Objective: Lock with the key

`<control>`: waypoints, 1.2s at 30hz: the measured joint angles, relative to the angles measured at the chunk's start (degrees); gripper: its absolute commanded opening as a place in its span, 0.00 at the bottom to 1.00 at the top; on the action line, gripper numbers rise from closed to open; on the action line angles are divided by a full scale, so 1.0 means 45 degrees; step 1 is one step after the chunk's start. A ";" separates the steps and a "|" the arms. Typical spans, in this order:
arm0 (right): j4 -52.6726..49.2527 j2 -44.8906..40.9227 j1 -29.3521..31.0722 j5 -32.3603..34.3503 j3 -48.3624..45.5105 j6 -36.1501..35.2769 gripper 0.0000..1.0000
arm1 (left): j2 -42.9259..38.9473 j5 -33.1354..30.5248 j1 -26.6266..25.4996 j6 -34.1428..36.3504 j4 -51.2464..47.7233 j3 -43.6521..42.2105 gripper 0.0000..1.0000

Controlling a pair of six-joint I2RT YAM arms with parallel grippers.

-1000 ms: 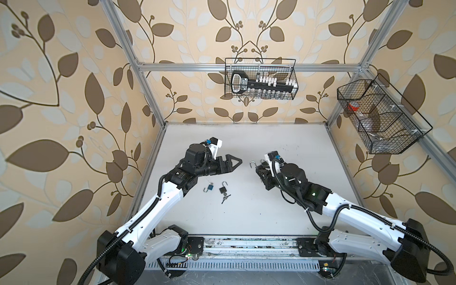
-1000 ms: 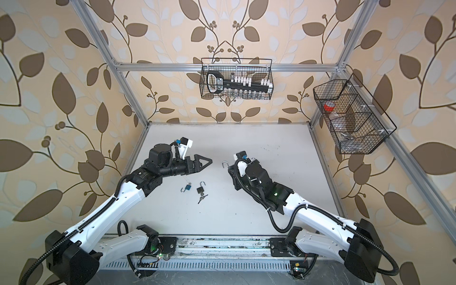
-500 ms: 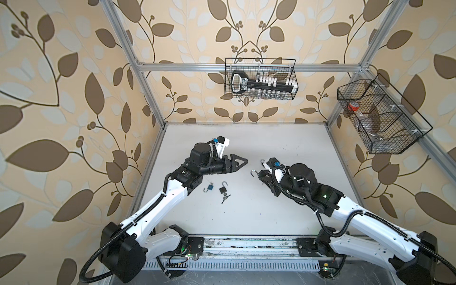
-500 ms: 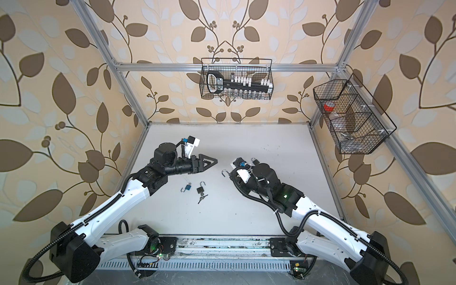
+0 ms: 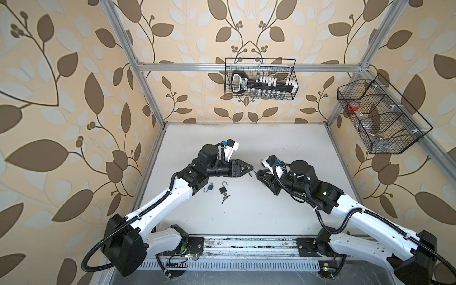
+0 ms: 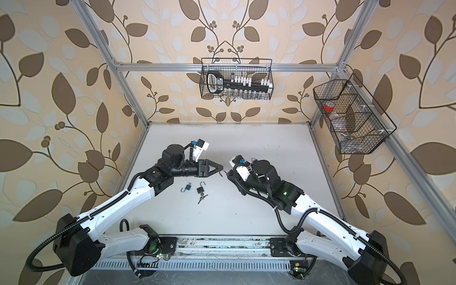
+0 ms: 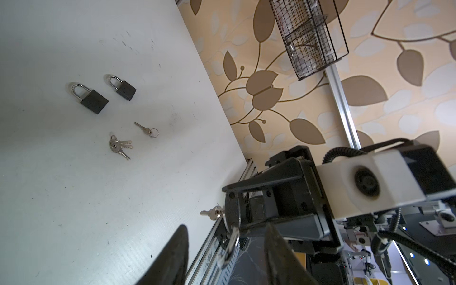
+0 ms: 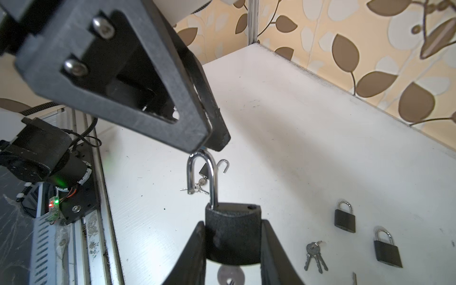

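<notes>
- two grippers meet above the table's (image 5: 246,217) middle: the right gripper (image 5: 259,173) pinches a black padlock (image 8: 233,222) by its body, shackle (image 8: 213,180) open and pointing at the left gripper (image 5: 251,169).
- left fingers (image 7: 177,251) stand spread either side of the shackle's top, a gap showing on both sides.
- a key (image 7: 211,212) pokes out just beside the right gripper; whether it sits in the padlock cannot be told.
- a blue lock (image 5: 210,187) and a black lock (image 5: 222,190), both open, lie toward the left edge, keys (image 5: 225,197) touching the black one.
- two shut locks (image 8: 345,219) and a key bunch (image 8: 314,254) lie apart from them, in the wrist views only.
</notes>
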 measured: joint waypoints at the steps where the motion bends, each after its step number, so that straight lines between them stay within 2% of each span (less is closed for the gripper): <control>1: -0.0005 0.0034 0.0000 -0.0073 0.0000 0.0019 0.00 | 0.0010 0.0024 0.0000 0.0078 0.0015 0.0000 0.33; 5: 0.0000 0.0049 -0.0010 -0.0238 0.0005 0.0097 0.00 | 0.0024 0.0107 -0.0083 0.0141 0.0107 0.0000 0.28; 11: 0.0000 0.0005 -0.0155 -0.0282 0.0005 0.0170 0.00 | 0.0141 0.0112 -0.0199 0.0146 0.0117 0.0000 0.27; 24: 0.0000 -0.0058 -0.0219 -0.0335 0.0005 0.0291 0.00 | 0.0262 0.0068 -0.0408 0.0238 0.0107 0.0005 0.06; 26: 0.0000 -0.0073 -0.0223 -0.0330 0.0005 0.0291 0.13 | 0.0262 0.0005 -0.0413 0.0277 0.0068 0.0049 0.00; 29: 0.0000 -0.0214 -0.0223 -0.0325 0.0000 0.0253 0.48 | 0.0262 -0.0034 -0.0418 0.0233 -0.0019 0.0175 0.00; 30: 0.0010 -0.0296 -0.0223 -0.0316 0.0000 0.0262 0.56 | 0.0262 -0.0039 -0.0418 0.0204 -0.0024 0.0228 0.00; 33: 0.0622 -0.0860 -0.0223 -0.0126 -0.0180 0.0160 0.67 | 0.0262 -0.0238 -0.0486 0.0063 -0.0063 0.0359 0.00; 36: 0.2035 -0.1914 -0.0223 0.0306 -0.1161 0.0000 0.72 | 0.0155 -0.0583 -0.0486 -0.0112 -0.0291 0.0457 0.00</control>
